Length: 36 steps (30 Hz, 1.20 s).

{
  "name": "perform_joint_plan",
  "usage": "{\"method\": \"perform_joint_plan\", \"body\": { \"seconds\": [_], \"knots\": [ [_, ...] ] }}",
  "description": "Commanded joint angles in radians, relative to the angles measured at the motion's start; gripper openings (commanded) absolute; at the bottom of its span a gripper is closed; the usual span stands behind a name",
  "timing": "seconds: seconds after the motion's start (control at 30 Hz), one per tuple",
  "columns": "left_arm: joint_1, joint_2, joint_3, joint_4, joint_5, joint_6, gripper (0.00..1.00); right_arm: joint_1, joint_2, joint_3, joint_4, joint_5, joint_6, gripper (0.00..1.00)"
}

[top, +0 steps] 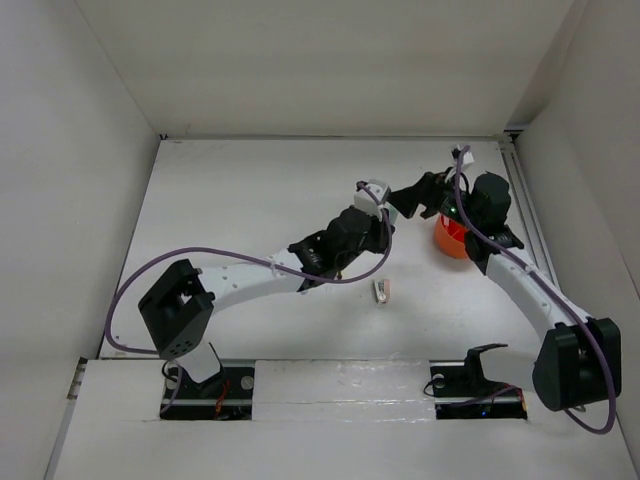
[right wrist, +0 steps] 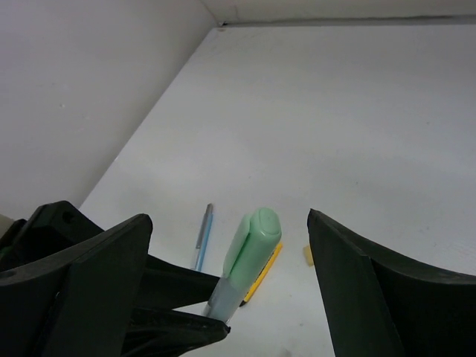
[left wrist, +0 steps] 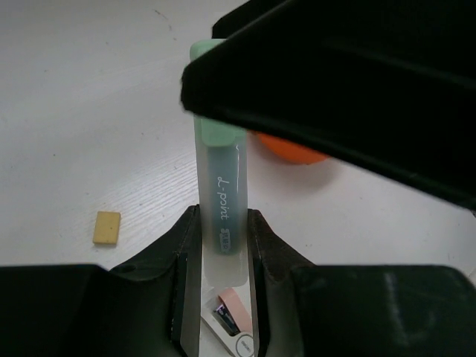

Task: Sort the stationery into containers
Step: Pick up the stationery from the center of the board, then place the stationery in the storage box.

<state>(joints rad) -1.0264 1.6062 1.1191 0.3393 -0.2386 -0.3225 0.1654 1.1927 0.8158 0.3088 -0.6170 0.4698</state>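
My left gripper [left wrist: 222, 217] is shut on a pale green marker [left wrist: 221, 186], held off the table with its green cap [right wrist: 255, 238] pointing away. My right gripper [right wrist: 229, 222] is open, its jaws on either side of the cap without touching it. In the top view the two grippers, left [top: 383, 222] and right [top: 405, 200], meet just left of the orange tub [top: 452, 240]. A blue pen [right wrist: 203, 236], a yellow-black pen [right wrist: 262, 274] and a tan eraser [left wrist: 107, 227] lie on the table. A small grey-pink piece [top: 382, 291] lies in front of the grippers.
White walls close the table on the left, back and right. The tub stands near the right wall, partly hidden by the right arm [top: 520, 280]. Purple cables hang along both arms.
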Motion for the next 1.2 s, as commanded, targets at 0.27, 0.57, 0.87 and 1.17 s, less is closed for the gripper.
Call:
{"method": "perform_joint_plan", "body": {
  "seconds": [0.27,0.57,0.87,1.17],
  "knots": [
    [0.0,-0.081,-0.031,0.099,-0.011,0.02,0.0,0.08,0.058,-0.006,0.075,0.033,0.058,0.72],
    [0.0,-0.072,-0.022,0.095,-0.021,0.03,0.28,0.102,0.058,0.025,0.052,0.019,0.049,0.0],
    [-0.011,-0.189,-0.057,-0.012,0.004,-0.05,0.99,-0.122,0.128,0.049,0.285,-0.001,-0.029,0.0],
    [-0.044,-0.374,-0.149,-0.123,-0.099,-0.05,0.99,-0.317,0.223,0.063,0.455,0.007,-0.121,0.0]
  ]
}}
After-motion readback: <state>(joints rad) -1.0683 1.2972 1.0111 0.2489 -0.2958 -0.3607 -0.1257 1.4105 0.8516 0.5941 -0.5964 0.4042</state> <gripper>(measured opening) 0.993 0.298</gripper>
